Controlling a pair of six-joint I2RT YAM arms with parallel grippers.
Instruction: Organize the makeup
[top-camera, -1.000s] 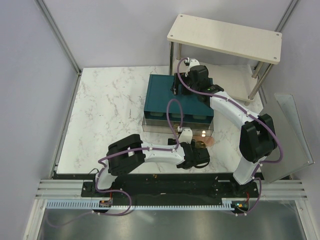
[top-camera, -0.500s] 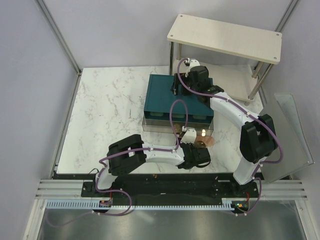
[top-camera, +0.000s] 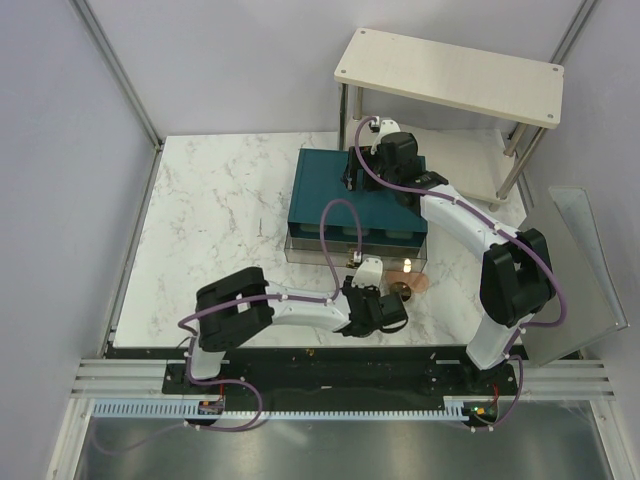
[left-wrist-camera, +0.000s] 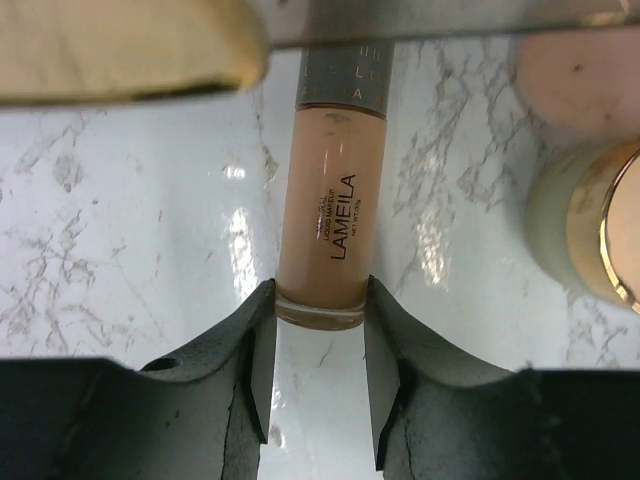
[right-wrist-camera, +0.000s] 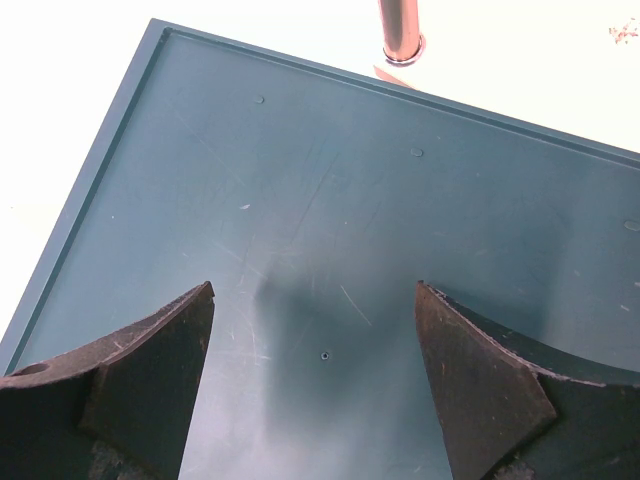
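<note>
The right gripper (right-wrist-camera: 312, 310) hangs over the teal box (right-wrist-camera: 330, 200), its dark fingers (right-wrist-camera: 130, 380) spread wide, the box's scratched top showing between them. Just past the box's far edge stands a metal leg (right-wrist-camera: 402, 30), on the rack's pale lower shelf, and the pale table (right-wrist-camera: 60, 120) shows left of the box

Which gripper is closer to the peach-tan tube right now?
Left. The left gripper clamps the peach-tan tube at its base; the right gripper hangs open above the teal box, away from it.
</note>
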